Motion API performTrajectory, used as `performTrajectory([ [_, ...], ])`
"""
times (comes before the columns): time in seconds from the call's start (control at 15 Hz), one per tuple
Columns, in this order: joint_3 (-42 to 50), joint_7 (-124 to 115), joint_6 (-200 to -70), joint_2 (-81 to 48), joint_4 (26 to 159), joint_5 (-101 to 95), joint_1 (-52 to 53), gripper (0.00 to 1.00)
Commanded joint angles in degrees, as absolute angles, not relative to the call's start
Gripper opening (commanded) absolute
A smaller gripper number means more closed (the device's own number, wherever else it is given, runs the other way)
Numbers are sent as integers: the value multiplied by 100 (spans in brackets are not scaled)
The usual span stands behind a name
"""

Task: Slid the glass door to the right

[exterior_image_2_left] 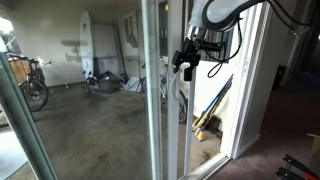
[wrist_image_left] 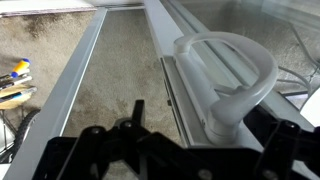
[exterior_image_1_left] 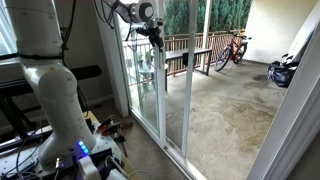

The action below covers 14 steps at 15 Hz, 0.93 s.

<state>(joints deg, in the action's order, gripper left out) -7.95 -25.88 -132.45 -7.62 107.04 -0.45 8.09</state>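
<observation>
Nearest the wrist camera, the black claw (wrist_image_left: 175,140) filled the bottom of the wrist view. Its dark links spread right across the picture, and I could tell from the wrist view that it was open. Just above it sat the white D-shaped plastic handle (wrist_image_left: 232,78), mounted on a slim white stile.

That stile belonged to the tall clear glass door in its white frame (exterior_image_1_left: 147,95), which stood upright in its floor track in both exterior views. The claw was pressed close against the door's edge, high up. Beyond the stile there seemed to be an open gap onto the grey concrete patio (exterior_image_1_left: 215,110), where a red bicycle (exterior_image_1_left: 232,48) leaned far off.

Standing there, I judged the slide to be only at its start. My worry was the hold. If the claw merely rested beside the smooth handle, a sideways pull could let it slip off. A pull angled into the pane, rather than along the track, might bind the panel and load the arm. The white robot arm (exterior_image_1_left: 50,85) also looked well stretched, so it could run out of reach partway through the slide.
</observation>
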Motion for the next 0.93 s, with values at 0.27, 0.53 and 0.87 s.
performTrajectory([
  [0.27, -503, -2591, -13224, -202, 11341, -470, 778, 100],
  [0.53, -415, -2442, -13177, 47, 11595, -355, 658, 100],
  [0.87, -309, -2341, -13170, 343, 11940, -241, 542, 100],
])
